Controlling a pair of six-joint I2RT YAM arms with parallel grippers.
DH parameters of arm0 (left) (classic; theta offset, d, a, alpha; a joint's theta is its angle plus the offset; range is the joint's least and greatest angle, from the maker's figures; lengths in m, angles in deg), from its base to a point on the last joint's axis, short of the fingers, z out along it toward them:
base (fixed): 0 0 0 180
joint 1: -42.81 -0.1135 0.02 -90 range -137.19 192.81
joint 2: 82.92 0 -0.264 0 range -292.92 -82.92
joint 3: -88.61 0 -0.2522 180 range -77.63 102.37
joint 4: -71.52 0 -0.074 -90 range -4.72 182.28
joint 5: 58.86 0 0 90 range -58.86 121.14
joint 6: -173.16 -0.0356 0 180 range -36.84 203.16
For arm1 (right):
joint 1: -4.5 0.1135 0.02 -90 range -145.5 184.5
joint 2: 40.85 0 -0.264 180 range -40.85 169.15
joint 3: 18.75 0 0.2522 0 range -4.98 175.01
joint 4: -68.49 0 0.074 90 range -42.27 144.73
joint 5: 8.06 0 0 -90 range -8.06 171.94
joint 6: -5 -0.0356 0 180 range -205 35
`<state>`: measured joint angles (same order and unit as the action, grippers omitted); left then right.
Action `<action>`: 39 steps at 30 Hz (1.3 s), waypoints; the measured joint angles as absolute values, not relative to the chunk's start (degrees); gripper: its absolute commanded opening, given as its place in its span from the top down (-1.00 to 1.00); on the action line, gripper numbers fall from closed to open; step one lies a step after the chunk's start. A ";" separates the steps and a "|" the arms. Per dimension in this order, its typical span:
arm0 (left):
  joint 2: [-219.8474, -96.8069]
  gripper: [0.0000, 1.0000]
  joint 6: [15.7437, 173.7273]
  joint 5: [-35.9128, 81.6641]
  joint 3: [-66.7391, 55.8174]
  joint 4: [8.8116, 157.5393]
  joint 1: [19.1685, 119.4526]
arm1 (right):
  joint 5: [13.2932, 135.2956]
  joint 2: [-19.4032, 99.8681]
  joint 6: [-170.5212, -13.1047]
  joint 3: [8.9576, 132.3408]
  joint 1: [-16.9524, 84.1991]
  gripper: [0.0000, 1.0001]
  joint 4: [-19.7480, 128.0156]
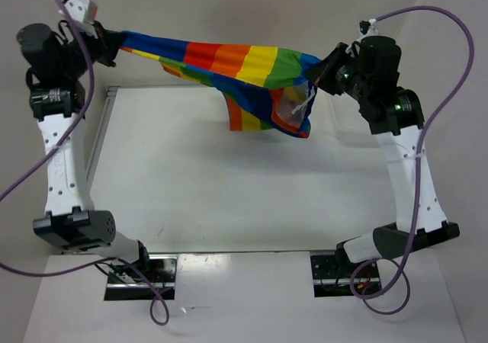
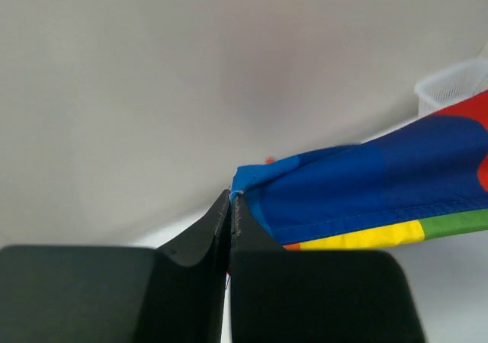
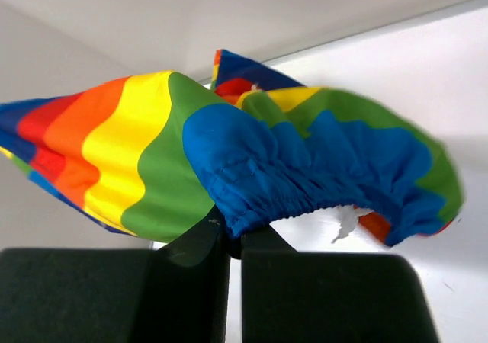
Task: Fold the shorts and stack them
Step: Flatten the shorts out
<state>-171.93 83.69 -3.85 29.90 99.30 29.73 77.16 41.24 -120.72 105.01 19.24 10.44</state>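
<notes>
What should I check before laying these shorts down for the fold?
1. Left gripper hold: shut on a blue corner of the shorts. Ok.
2. Right gripper hold: shut on the gathered blue waistband. Ok.
3. Shorts stretched between the two arms: the top edge runs fairly taut. Ok.
4. Fabric spread flat: one part hangs down and bunches near the right gripper. Not ok.
5. White drawstring free of the right gripper: cannot tell.
6. Hanging part off the table: cannot tell.
</notes>
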 measured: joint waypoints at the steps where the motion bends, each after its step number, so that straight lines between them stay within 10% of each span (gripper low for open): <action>1: -170.14 1.00 83.71 -4.24 30.75 98.93 29.21 | 76.68 40.43 -120.35 106.17 19.33 1.00 8.97; 15: -160.83 1.00 84.87 -9.00 52.39 105.09 23.81 | 70.86 31.68 -119.00 127.44 21.95 1.00 -3.95; 20: -158.88 1.00 84.81 -9.40 51.07 104.15 23.30 | 64.90 23.38 -121.93 110.19 21.77 1.00 -0.91; 26: -161.22 1.00 84.72 -10.82 35.21 101.11 25.14 | 58.91 21.52 -128.00 83.20 19.94 0.05 8.47; 28: -164.24 1.00 84.67 -9.68 28.67 100.72 25.47 | 59.08 26.31 -128.42 80.25 18.67 0.03 11.05; 35: -176.59 1.00 84.65 -5.35 18.25 104.90 26.43 | 64.92 43.01 -124.53 81.75 18.65 0.18 16.67; 39: -176.44 1.00 84.63 -4.94 18.01 104.20 26.93 | 68.31 45.89 -122.08 80.79 19.83 0.86 17.30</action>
<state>-176.44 84.63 -4.94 18.01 104.20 26.93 68.31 45.89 -122.08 80.79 19.83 17.30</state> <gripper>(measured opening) 0.009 0.164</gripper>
